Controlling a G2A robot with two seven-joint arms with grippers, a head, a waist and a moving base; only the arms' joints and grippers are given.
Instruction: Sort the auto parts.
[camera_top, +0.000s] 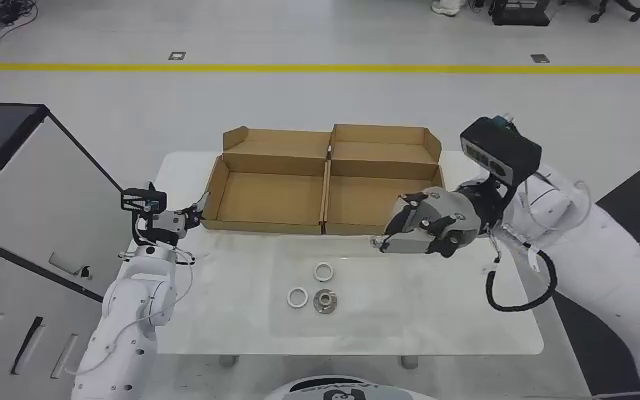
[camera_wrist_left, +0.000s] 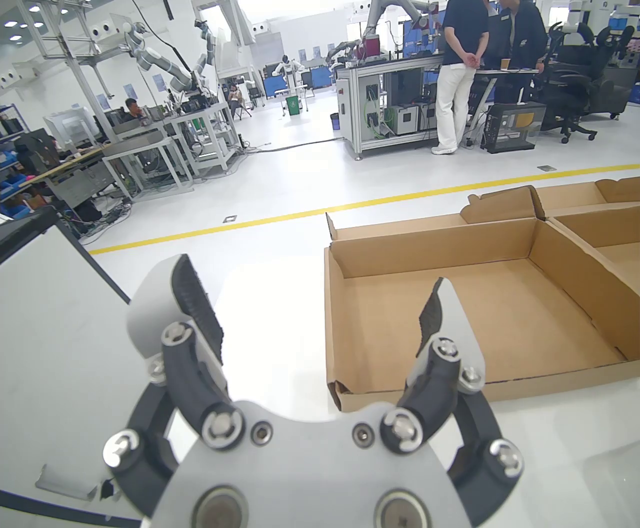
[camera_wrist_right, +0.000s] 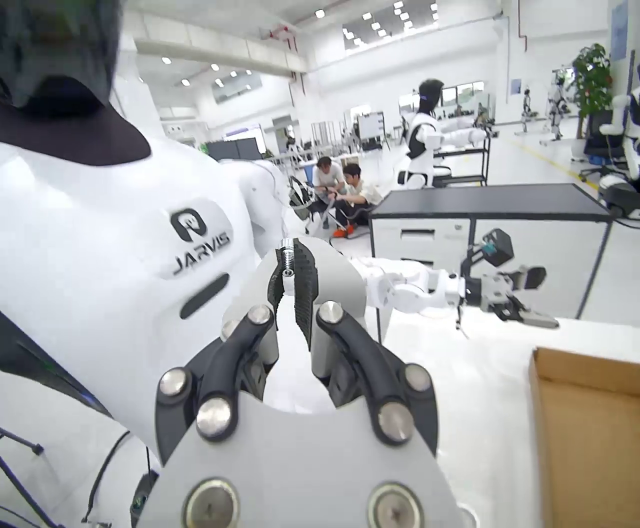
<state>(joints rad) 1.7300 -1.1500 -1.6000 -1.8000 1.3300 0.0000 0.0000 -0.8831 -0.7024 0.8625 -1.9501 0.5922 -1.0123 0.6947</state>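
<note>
My right gripper (camera_top: 380, 243) hangs above the table in front of the right cardboard box (camera_top: 372, 203). It is shut on a small threaded metal bolt (camera_wrist_right: 287, 258), pinched at the fingertips. On the table in front lie two white rings (camera_top: 323, 271) (camera_top: 297, 297) and a grey metal flanged part (camera_top: 323, 301). My left gripper (camera_wrist_left: 320, 305) is open and holds nothing. It stays at the left end of the left cardboard box (camera_wrist_left: 450, 310), just off that box's near corner. The left gripper (camera_wrist_right: 530, 312) shows far off in the right wrist view.
The two open flat boxes (camera_top: 265, 195) stand side by side at the back of the white table (camera_top: 450, 320), flaps up, with bare floors. A grey cabinet (camera_top: 40, 200) stands to the left of the table.
</note>
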